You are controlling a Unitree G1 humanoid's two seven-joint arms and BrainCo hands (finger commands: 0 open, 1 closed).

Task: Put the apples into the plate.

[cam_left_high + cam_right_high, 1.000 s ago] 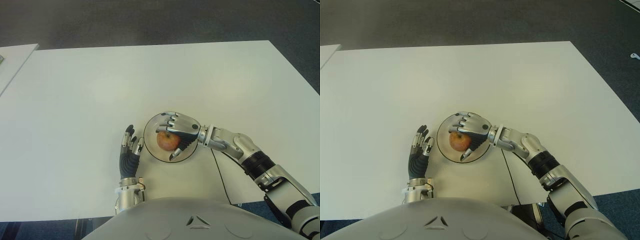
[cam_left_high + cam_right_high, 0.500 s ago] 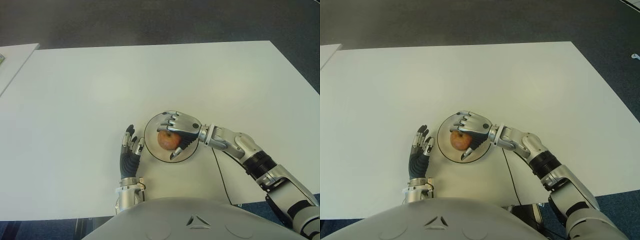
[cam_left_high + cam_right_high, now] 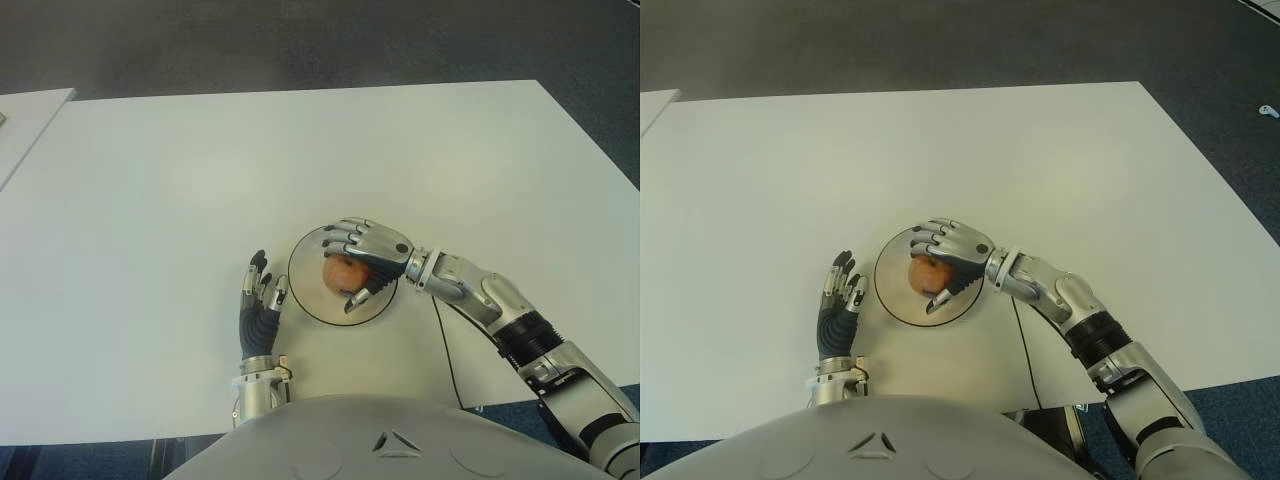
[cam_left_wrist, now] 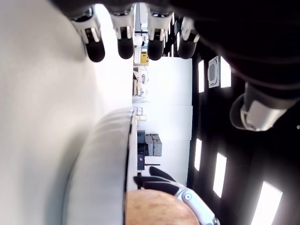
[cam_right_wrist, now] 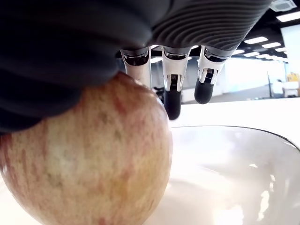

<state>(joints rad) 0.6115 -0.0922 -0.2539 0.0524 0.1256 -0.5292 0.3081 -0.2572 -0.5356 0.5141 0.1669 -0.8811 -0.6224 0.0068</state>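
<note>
— What holds what on the table (image 3: 150, 180)?

— One plate (image 3: 305, 300), round and pale with a dark rim, near the robot's edge of the white top; one apple (image 3: 343, 274), red and yellow, is over the plate's right half, at the right hand (image 3: 365, 255).

— Is that hand gripping it?

— The palm is at the apple's right side and the fingers (image 5: 172, 89) arch over its far side; in the right wrist view two fingertips hang straight past the fruit and a third finger goes behind it, while the palm is beside it; the thumb comes in from the near side. I'd call the fingers loosely curved round the apple, not tightly clamped; whether the apple rests on the plate or is just above it I cannot tell.

— And the other hand?

— The left hand (image 3: 260, 300) shows just left of the plate, fingers straight and slightly apart, holding nothing.

— Any labels or writing?

— None I can read; a thin dark cable (image 3: 445, 350) runs along the table beside the right forearm.
</note>
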